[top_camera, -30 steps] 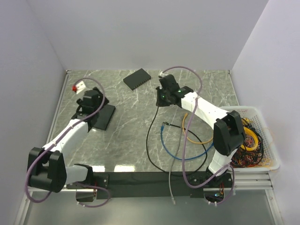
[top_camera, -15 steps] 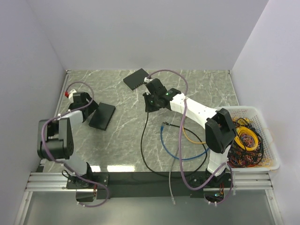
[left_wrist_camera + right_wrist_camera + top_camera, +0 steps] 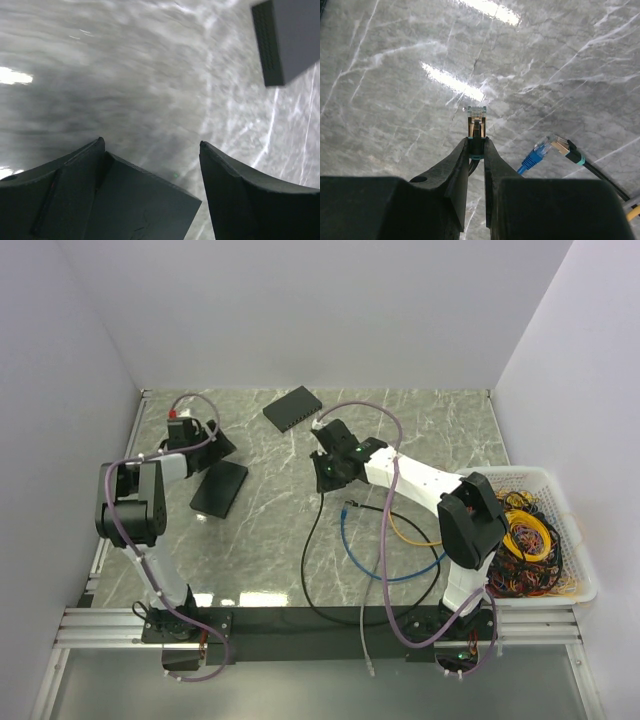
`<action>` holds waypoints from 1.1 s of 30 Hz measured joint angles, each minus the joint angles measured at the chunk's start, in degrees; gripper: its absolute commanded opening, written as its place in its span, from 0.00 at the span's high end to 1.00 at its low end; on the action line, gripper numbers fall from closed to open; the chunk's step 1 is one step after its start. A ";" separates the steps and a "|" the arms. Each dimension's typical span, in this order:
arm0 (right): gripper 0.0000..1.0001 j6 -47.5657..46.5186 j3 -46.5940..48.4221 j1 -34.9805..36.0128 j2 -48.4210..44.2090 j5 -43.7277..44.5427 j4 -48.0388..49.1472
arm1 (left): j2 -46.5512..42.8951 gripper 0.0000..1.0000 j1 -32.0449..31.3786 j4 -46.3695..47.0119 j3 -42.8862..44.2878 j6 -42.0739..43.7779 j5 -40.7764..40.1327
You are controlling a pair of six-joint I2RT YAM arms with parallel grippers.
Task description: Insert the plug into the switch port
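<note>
The switch [image 3: 292, 408] is a dark-grey oblong box at the back of the table; its row of ports [image 3: 268, 42] shows at the top right of the left wrist view. My right gripper [image 3: 322, 480] [image 3: 476, 142] hangs above the marble, shut on the black cable's gold-shielded connector [image 3: 476, 117], well short of the switch. The yellow cable [image 3: 405, 530] [image 3: 634, 212] lies under the right arm; its plug is hidden. My left gripper [image 3: 212, 445] [image 3: 151, 142] is open, low over a corner of a flat black slab [image 3: 219, 488] [image 3: 135, 205].
A blue cable [image 3: 370, 550] loops on the table. Its tip [image 3: 536, 156] lies beside the black cable's other connector [image 3: 561, 145]. The black cable [image 3: 308, 560] curves toward the near edge. A white basket [image 3: 560, 485] full of cables stands at the right.
The right gripper carried the connector left and then nearer, away from the back wall. The left arm folded back and its gripper sank toward the table, over the slab's far corner.
</note>
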 measured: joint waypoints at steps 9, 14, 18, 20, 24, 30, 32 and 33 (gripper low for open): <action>1.00 0.00 -0.26 0.68 0.00 -0.07 0.00 | -2.62 0.21 -3.63 -3.30 0.00 1.53 -3.02; 1.00 0.00 -0.74 1.22 0.00 -0.11 0.44 | -3.54 0.22 -3.98 -3.28 -1.14 0.92 -2.23; 1.00 -0.28 -1.49 2.36 0.07 -2.10 0.74 | -4.90 0.23 -7.10 -1.22 -4.11 0.09 -1.33; 1.00 -0.55 -1.40 4.09 0.50 -2.32 0.94 | -6.25 0.22 -8.31 0.42 -6.43 -0.52 -0.61; 1.00 -0.90 0.15 8.70 3.37 -3.28 0.94 | -11.21 0.20 -7.89 0.72 -10.67 -1.79 -0.39; 1.00 -1.51 4.42 10.56 8.31 -5.20 0.04 | -19.52 0.18 -4.81 1.27 -12.46 -3.23 -5.79; 1.00 -1.79 6.25 10.93 10.27 -5.75 -0.31 | -20.37 0.19 -4.44 1.86 -12.46 -3.67 -7.34; 1.00 -1.90 7.19 11.10 11.28 -5.88 -0.61 | -20.44 0.18 -4.13 2.23 -12.46 -4.02 -7.96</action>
